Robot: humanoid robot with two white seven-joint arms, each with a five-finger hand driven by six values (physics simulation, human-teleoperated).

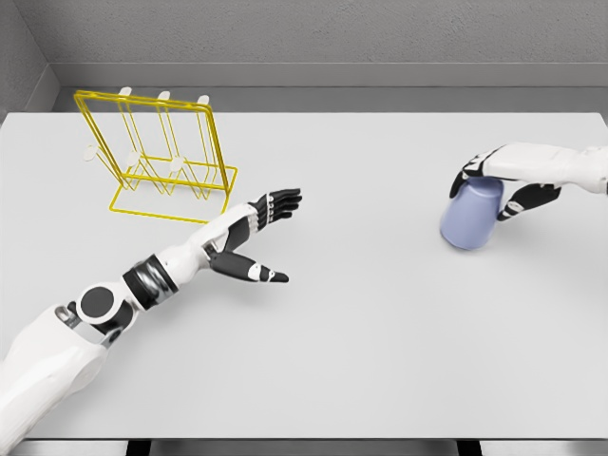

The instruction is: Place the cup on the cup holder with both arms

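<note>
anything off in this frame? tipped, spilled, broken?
Only the cup: it is tilted, its wider rim facing down-left, in the right hand at the table's right side. No spill or damage shows. The yellow cup holder stands upright at far left. The left hand is open, holding nothing.

Cup holder (161, 157) set on table (380, 361) at far left, left hand (258, 233) held just right of and nearer than it, cup (472, 217) tilted at right of table, well apart from holder, right hand (508, 180) placed over cup's top.
</note>
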